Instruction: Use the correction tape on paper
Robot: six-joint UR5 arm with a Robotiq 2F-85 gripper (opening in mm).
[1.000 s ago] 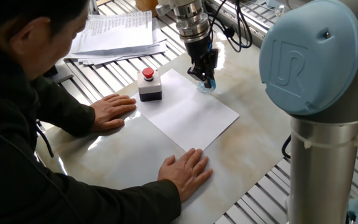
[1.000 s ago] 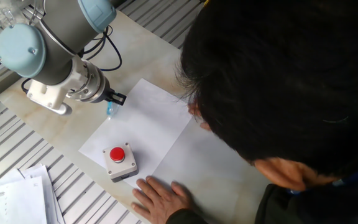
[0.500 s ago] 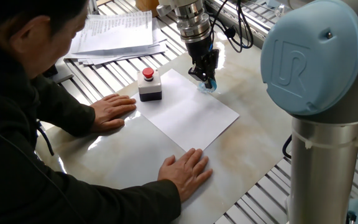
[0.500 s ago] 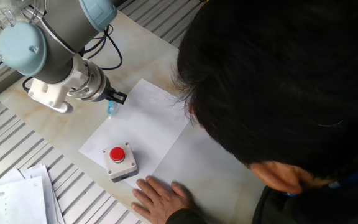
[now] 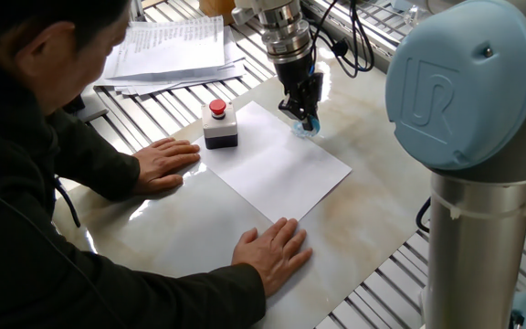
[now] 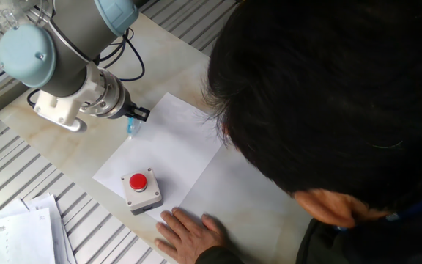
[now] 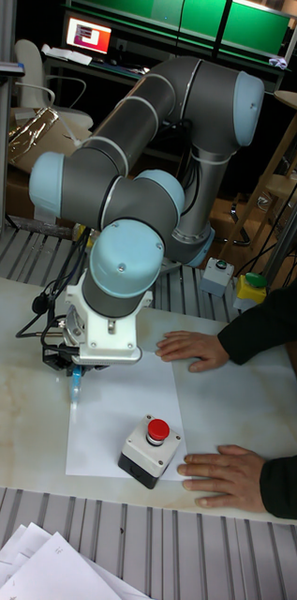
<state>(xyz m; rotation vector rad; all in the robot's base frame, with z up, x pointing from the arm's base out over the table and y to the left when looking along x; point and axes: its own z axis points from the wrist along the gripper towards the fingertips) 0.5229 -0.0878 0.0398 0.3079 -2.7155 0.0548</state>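
Note:
The paper [image 5: 277, 163] [image 6: 163, 158] [image 7: 120, 412] is a blank white sheet lying flat on the marble table. The correction tape [image 5: 304, 127] [image 6: 131, 128] [image 7: 75, 383] is a small light-blue dispenser held tip down at the sheet's far edge. My gripper [image 5: 303, 115] [image 6: 136, 118] [image 7: 73, 367] is shut on the correction tape and points down at a slant over that edge. The dispenser's tip appears to rest on or just above the paper's border.
A grey button box with a red button [image 5: 219, 125] [image 6: 141, 190] [image 7: 149, 449] stands on the paper's corner. A person's two hands [image 5: 166, 160] [image 5: 273, 249] press flat on the table beside the sheet. A stack of printed pages [image 5: 172, 50] lies at the back.
The gripper with the correction tape has shifted very slightly along the paper's edge; hands and button box are unmoved.

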